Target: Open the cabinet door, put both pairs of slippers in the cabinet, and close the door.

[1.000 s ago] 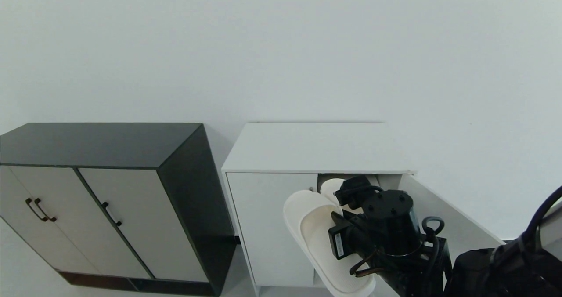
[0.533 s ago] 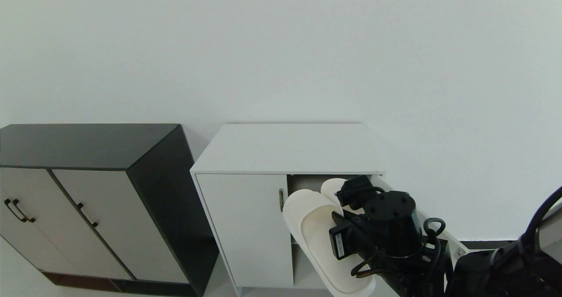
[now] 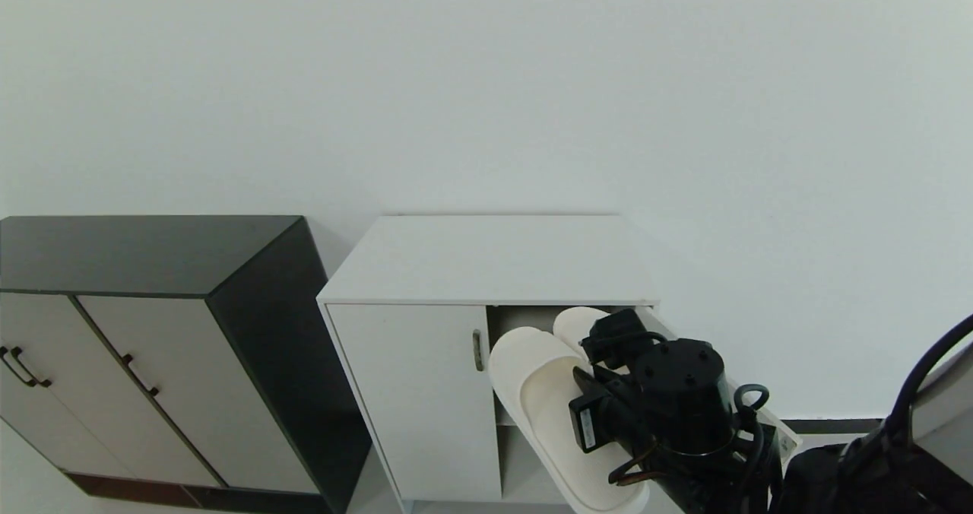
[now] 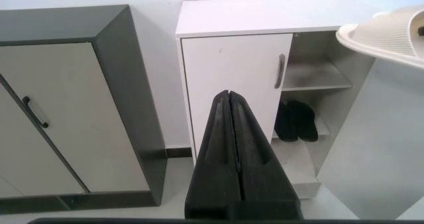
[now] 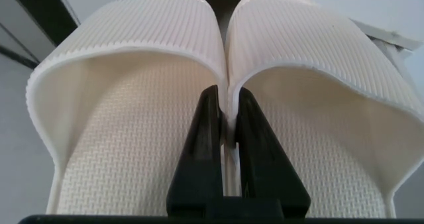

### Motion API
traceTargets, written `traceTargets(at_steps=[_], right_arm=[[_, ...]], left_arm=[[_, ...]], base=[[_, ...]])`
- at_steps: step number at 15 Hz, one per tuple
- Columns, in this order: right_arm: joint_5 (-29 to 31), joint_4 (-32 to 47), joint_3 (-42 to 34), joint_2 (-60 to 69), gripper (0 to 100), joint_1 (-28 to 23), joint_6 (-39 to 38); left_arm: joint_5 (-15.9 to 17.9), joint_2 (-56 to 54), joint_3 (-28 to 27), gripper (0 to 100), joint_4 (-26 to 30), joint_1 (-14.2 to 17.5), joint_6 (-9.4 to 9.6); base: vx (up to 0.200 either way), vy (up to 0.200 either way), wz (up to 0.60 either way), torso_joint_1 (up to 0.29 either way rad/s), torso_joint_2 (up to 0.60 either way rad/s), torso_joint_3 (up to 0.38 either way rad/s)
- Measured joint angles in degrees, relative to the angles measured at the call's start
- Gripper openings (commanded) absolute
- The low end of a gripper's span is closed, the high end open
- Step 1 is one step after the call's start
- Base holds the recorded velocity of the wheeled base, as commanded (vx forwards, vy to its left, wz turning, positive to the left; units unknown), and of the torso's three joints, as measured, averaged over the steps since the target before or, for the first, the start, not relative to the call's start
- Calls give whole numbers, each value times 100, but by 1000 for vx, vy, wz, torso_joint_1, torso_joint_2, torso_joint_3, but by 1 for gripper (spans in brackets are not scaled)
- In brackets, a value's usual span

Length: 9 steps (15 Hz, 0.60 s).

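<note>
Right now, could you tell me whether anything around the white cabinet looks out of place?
Nothing stands out: the white cabinet is open, dark slippers sit inside, and the right gripper pinches the cream slippers.

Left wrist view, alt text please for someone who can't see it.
The shut, empty left gripper faces an open white cabinet with black slippers on a lower shelf. Cream slippers show at the edge, a dark cabinet alongside.

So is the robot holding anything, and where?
The right gripper pinches the pair of white slippers by their touching inner edges. The left gripper is shut on nothing.
</note>
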<state>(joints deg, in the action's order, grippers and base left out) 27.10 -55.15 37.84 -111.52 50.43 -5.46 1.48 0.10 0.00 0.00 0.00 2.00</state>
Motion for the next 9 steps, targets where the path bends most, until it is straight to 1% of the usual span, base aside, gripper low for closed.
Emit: traceTargets(at_steps=[9], right_arm=[[-4, -151, -41, -129, 0, -52, 10]], left_arm=[[2, 0, 0, 0, 0, 0, 0]], base=[[0, 0, 0, 0, 0, 0]])
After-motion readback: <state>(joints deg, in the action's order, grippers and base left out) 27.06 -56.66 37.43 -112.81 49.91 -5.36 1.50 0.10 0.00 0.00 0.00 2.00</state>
